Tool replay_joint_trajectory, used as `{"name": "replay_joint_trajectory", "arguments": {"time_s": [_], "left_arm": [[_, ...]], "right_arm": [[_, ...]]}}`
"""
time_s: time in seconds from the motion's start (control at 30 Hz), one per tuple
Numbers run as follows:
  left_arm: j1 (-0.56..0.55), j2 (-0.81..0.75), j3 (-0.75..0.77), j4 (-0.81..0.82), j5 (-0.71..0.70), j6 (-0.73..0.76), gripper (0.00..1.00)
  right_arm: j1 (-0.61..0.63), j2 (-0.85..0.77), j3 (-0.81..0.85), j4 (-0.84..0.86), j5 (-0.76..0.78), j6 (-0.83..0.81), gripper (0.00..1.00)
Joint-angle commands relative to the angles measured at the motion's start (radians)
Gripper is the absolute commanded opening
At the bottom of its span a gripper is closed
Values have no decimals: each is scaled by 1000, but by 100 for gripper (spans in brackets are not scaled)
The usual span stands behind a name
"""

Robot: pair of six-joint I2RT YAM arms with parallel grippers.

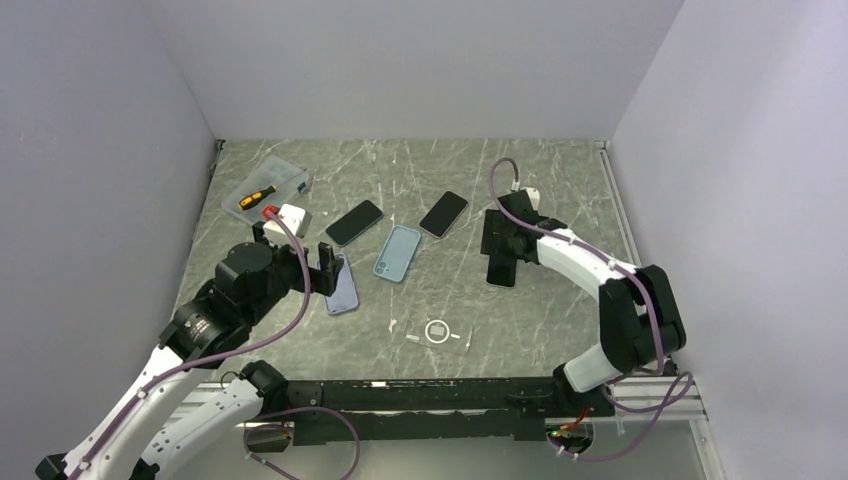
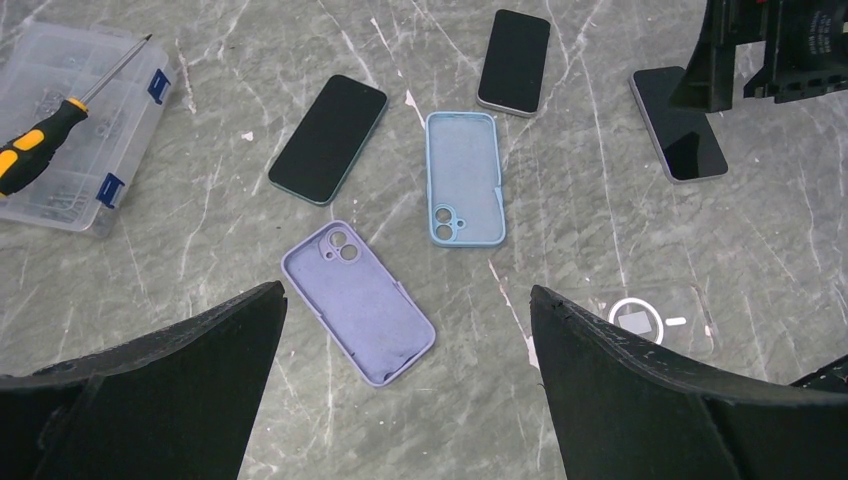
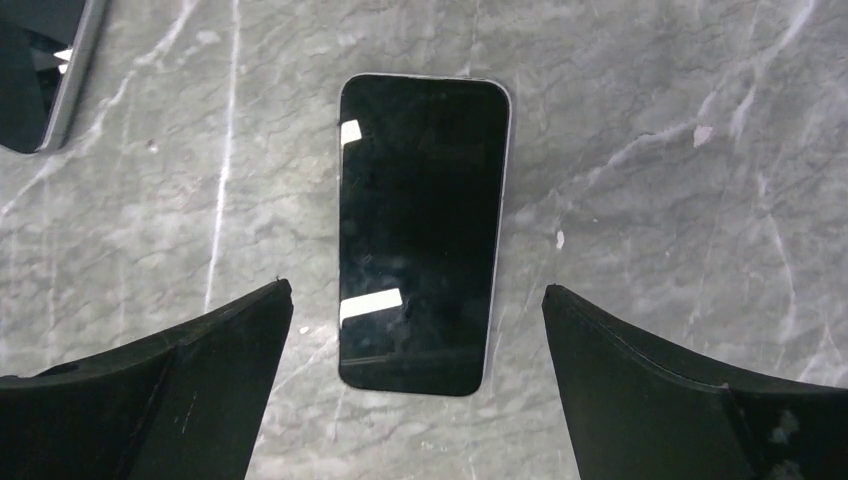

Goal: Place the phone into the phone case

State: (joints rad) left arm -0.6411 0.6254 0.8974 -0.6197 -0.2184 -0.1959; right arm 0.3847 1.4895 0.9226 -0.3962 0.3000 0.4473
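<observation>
Across the table: three phones, one blue case, one lilac case.

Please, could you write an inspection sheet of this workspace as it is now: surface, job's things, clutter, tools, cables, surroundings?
Surface: grey marbled table, white scratches, no spill seen.
Job's things: three phones flat, screens up: right phone under the right tool, middle phone, left phone. Blue case and purple case empty, hollow side up. Clear case with a white ring near the front edge.
Clutter: clear box with screwdriver on top.
Tools: left tool open above the purple case; right tool open; neither holds anything.
Cables: purple cables along both arms, loops below the front edge.
Surroundings: plain pale walls on three sides.
</observation>
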Motion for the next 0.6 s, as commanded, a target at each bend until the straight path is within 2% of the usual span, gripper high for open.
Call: {"name": "replay_joint_trajectory", "arguments": {"time_s": [0.0,0.57], "left_arm": [[5,-16,8,-3,-16,9,99],[6,-24,6,-1,-11,12,99]], "right_arm": [[-50,54,37,89,-67,-28,100],[-84,235,135,98,-73,-9,100]]}}
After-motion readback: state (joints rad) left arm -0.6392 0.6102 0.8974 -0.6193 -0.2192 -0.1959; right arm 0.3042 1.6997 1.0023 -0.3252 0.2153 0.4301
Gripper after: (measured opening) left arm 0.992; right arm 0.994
